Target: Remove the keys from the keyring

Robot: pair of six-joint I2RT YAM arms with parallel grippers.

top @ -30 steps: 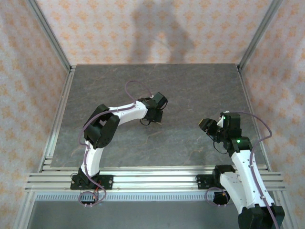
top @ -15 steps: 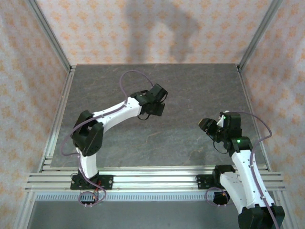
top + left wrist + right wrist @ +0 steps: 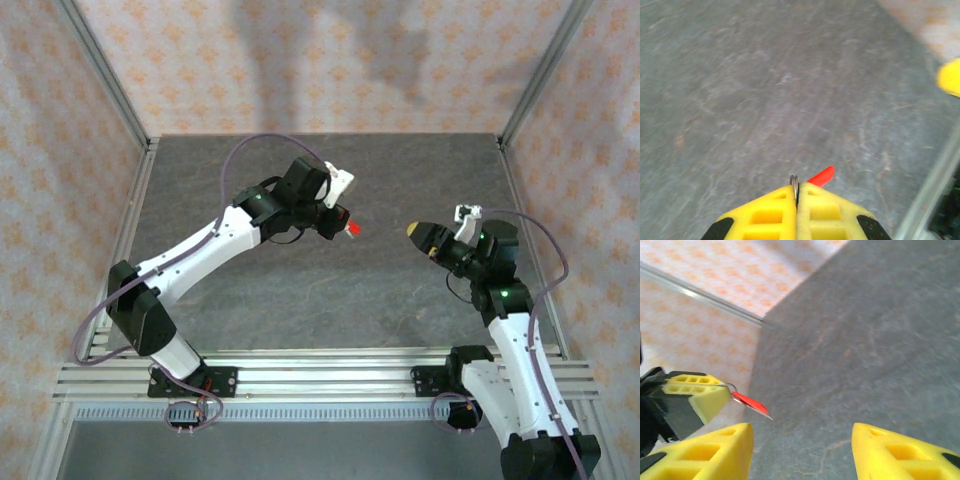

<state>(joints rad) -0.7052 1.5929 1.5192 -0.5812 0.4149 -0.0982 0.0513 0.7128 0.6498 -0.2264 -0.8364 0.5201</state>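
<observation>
The left tool pinches the keyring tight, its red end jutting out, above the middle of the desk. The right tool faces it, partly open and empty.

A gray table is sitting inside pink walls with orange flowers. Silver posts are standing at 11 and 1 o'clock. Shadows are falling on the wall at 12 o'clock.

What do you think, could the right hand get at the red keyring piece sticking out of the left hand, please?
Probably yes: the keyring juts clear of the shut left hand, and the open right hand faces it with nothing between.
</observation>
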